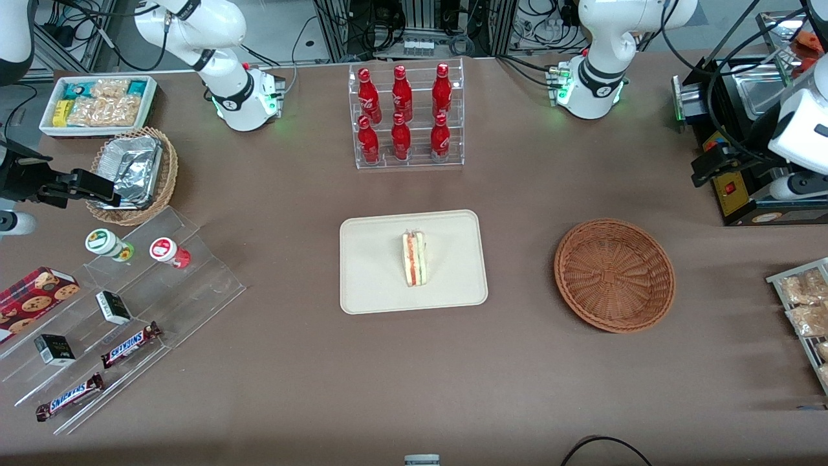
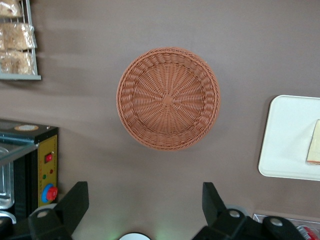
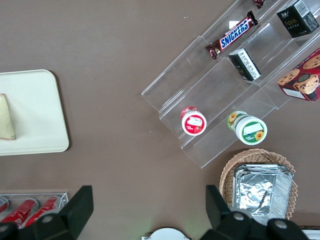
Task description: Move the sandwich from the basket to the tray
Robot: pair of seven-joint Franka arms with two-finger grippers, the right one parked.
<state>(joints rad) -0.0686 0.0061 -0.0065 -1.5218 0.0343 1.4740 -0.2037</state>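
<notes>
On a brown-covered table (image 1: 272,362), Snickers bars (image 1: 130,344) lie on a clear stepped stand at the near edge, toward the parked arm's end. At mid-table the sandwich (image 1: 414,259) rests on the cream tray (image 1: 369,272), its long axis running near to far, filling stripes upward, narrower end toward the front camera. The wicker basket (image 1: 614,275) sits apart, toward the working arm's end. The left gripper (image 2: 145,202) hangs above the table farther back, fingers (image 2: 75,202) spread, grasping nothing. Farthest stands a rack of red bottles (image 1: 404,116) before cabling.
</notes>
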